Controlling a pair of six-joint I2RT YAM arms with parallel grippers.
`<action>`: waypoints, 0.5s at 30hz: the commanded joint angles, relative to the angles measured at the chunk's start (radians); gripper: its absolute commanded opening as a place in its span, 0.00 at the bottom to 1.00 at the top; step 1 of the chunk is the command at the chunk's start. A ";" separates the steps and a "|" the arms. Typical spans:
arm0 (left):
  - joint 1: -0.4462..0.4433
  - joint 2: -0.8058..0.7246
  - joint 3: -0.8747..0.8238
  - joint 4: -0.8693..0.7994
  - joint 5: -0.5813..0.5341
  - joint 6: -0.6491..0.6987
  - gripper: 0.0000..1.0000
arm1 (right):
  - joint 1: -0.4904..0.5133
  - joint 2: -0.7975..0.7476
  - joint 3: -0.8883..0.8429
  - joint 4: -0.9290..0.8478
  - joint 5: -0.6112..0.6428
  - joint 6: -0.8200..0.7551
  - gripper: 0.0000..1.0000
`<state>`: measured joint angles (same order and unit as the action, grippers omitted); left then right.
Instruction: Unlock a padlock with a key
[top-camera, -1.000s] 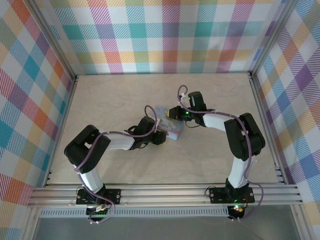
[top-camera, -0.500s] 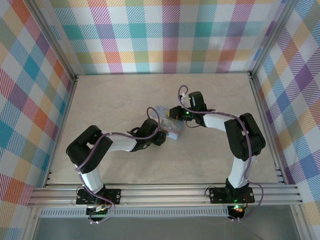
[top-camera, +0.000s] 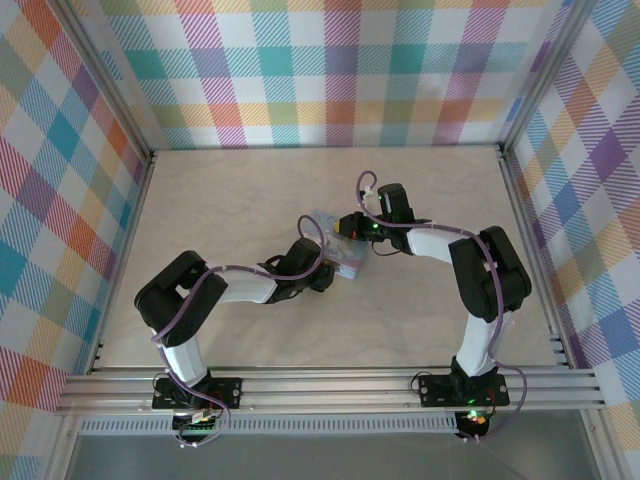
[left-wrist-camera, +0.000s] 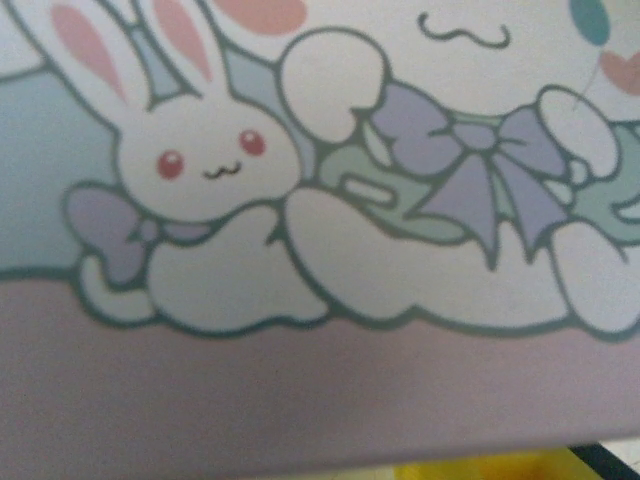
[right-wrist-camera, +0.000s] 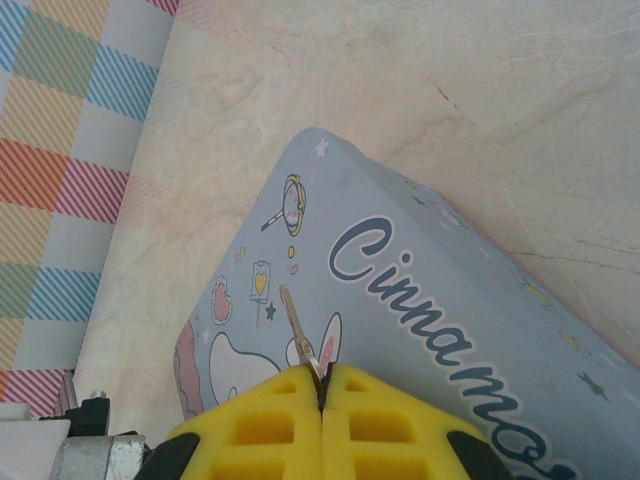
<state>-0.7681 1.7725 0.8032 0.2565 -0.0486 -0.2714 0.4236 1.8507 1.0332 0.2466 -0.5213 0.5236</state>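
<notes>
Pastel plaid walls (top-camera: 60, 200) close off a beige marble-patterned table (top-camera: 230, 190) on the left, far and right sides, and a silver aluminium rail (top-camera: 330, 385) runs along the near edge. The table is bare and open on every side of the centre.

From the left base, the black and white left arm (top-camera: 240, 288) bends inward to the near left corner of a pale blue rectangular tin box with cartoon figures (top-camera: 340, 255). The left wrist view is pressed up against the tin's printed side, showing a white rabbit with pink ears. A sliver of the yellow left fingers (left-wrist-camera: 480, 468) peeks in at the bottom edge; I cannot tell how far apart they stand or whether they grip the tin.

The black and white right arm (top-camera: 440, 240) reaches to the tin's far right side. In the right wrist view, the yellow right fingers (right-wrist-camera: 280, 420) are pressed tightly together, pinching a slim yellowish metal key (right-wrist-camera: 297, 335). The key's long axis runs straight out from the fingertips, up and slightly left in that view. Its free end points away from the fingers, over the tin's lid beside the dark lettering. Whether it touches the lid is unclear.

Compared with one second ago, the left arm's elbow has shifted slightly right and its wrist has nudged closer along the tin. The tin and right arm look unchanged.
</notes>
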 joint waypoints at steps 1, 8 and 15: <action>-0.032 0.021 0.038 0.013 0.008 0.016 0.38 | -0.006 0.031 -0.055 -0.135 0.041 -0.001 0.01; -0.038 0.018 0.045 0.004 0.006 0.020 0.28 | -0.006 0.025 -0.057 -0.125 0.039 0.005 0.01; -0.039 -0.013 0.056 -0.043 0.030 -0.012 0.22 | -0.006 -0.062 -0.050 -0.142 0.054 -0.020 0.01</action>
<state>-0.7818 1.7771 0.8242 0.2317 -0.0513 -0.2691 0.4191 1.8210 1.0168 0.2268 -0.4976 0.5201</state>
